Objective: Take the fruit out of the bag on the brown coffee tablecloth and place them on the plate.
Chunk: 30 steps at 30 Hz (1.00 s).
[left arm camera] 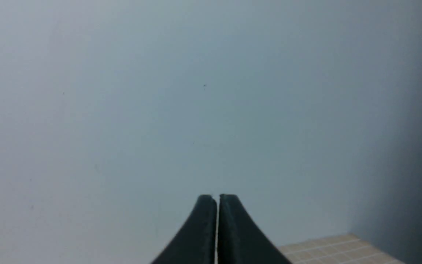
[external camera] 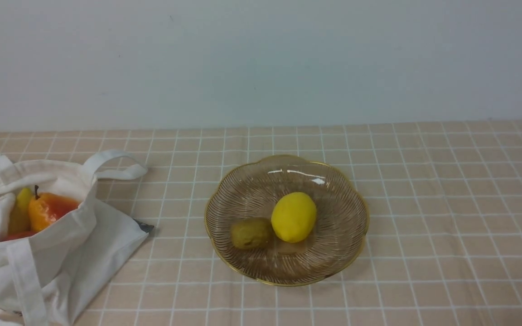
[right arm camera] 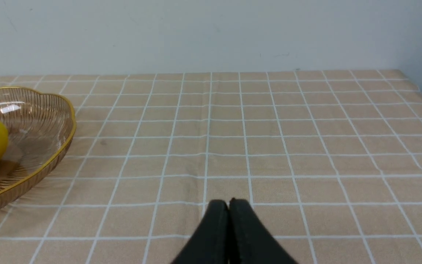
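Showing no readable writing, the left gripper (left arm camera: pixel 217 200) and right gripper (right arm camera: pixel 229 203) are fully closed, empty.

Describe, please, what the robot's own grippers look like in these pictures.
The left gripper and right gripper each show two dark, near-black fingers, narrowing to slim, blunt tips. I see no markings or cables on them; the arms are out of view.
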Motion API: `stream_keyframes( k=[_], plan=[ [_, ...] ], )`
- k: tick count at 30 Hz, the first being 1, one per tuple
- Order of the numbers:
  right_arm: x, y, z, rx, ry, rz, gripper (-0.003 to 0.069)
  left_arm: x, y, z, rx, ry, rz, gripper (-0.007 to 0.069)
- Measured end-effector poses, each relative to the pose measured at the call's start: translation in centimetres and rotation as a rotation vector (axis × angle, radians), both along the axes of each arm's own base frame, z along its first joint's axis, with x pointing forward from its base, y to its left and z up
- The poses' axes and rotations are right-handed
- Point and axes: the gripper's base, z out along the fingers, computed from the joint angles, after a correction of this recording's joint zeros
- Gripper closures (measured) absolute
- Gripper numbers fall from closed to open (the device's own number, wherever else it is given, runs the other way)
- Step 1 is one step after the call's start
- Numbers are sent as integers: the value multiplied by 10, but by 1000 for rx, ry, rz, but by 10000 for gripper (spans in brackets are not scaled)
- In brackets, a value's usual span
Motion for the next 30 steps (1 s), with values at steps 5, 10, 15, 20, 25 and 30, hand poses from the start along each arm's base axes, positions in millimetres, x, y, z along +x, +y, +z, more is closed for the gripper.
stream_keyframes(
  k=[5, 10, 15, 20, 25, 30],
  plan=[
    [0, 0, 0, 1, 0, 0, 673, 2, -1, 0, 40, -59, 14, 632],
    [0, 0, 0, 0, 0, 0, 673, 4, -3, 0, 67, -66, 23, 632],
    [0, 0, 0, 0, 0, 0, 673, 6, -3, -5, 106, -52, 35, 632],
    [0, 0, 0, -4, 0, 1, 673, 15, -8, -35, 197, 39, 97, 632],
    [0, 0, 0, -4, 0, 1, 673, 34, -10, -97, 323, 224, 237, 632],
    [0, 0, 0, -5, 0, 1, 673, 41, -7, -142, 321, 388, 333, 632]
  ],
)
